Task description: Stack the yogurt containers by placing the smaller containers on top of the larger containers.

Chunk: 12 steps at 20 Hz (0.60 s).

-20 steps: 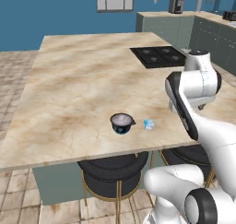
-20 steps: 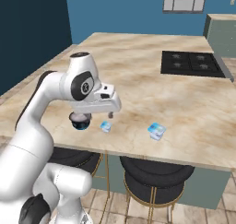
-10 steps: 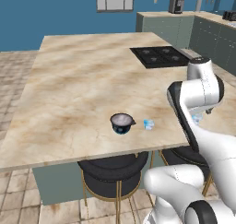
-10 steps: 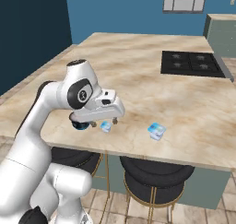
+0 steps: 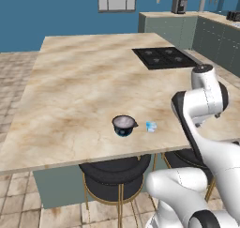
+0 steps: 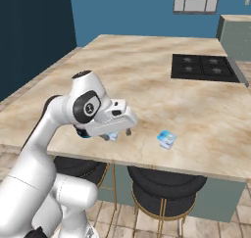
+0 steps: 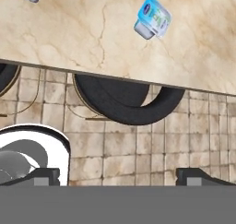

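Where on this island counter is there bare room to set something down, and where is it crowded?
The marble counter is bare from the far edge to the near edge left of the black cooktop. The crowded strip is the near edge, where the squat dark yogurt cup and the tiny pale-blue cup sit close together, with the open tool alongside.

Premises: a domestic kitchen, computer-rendered. A large island table [image 5: 79,95] with a beige marble-patterned top occupies the centre. A black four-burner cooktop [image 5: 164,57] is set flush into the far end of that top. Round black-cushioned stools [image 5: 113,173] on thin brass-coloured legs stand tucked under the near edge. Grey-green base cabinets [image 5: 171,27] run along the far wall and the right side, carrying a dark countertop appliance [image 5: 178,5], possibly a coffee machine. A window [image 5: 116,3] sits in the deep blue wall [image 5: 47,11]. The floor [image 5: 14,72] is laid with tan stone-look tiles.
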### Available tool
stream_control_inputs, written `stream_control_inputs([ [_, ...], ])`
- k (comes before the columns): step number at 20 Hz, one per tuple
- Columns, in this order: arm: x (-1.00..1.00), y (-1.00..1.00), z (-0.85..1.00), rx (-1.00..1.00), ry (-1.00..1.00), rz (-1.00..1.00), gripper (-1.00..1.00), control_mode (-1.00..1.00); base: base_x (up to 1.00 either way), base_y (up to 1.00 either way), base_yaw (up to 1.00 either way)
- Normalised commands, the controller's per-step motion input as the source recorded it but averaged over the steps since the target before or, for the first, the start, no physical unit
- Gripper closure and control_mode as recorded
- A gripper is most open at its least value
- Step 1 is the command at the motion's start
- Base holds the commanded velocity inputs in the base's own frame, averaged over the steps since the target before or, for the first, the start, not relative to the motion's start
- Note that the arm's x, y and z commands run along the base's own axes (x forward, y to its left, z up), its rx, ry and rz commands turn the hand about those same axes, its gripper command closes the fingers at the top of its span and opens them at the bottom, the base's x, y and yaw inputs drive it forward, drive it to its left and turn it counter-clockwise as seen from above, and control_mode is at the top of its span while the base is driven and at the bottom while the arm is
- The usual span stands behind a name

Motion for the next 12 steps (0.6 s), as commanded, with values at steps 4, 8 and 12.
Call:
stream_control_inputs([
  [4, 0.12, -0.14, -0.11, -0.05, 0.00, 0.00, -1.00, -1.00, 0.00, 0.00, 0.00],
  [8, 0.14, -0.07, -0.20, -0.02, -0.06, 0.00, -1.00, -1.00, 0.00, 0.00, 0.00],
  [12, 0.19, -0.03, -0.23, -0.01, -0.08, 0.00, -1.00, -1.00, 0.00, 0.00, 0.00],
])
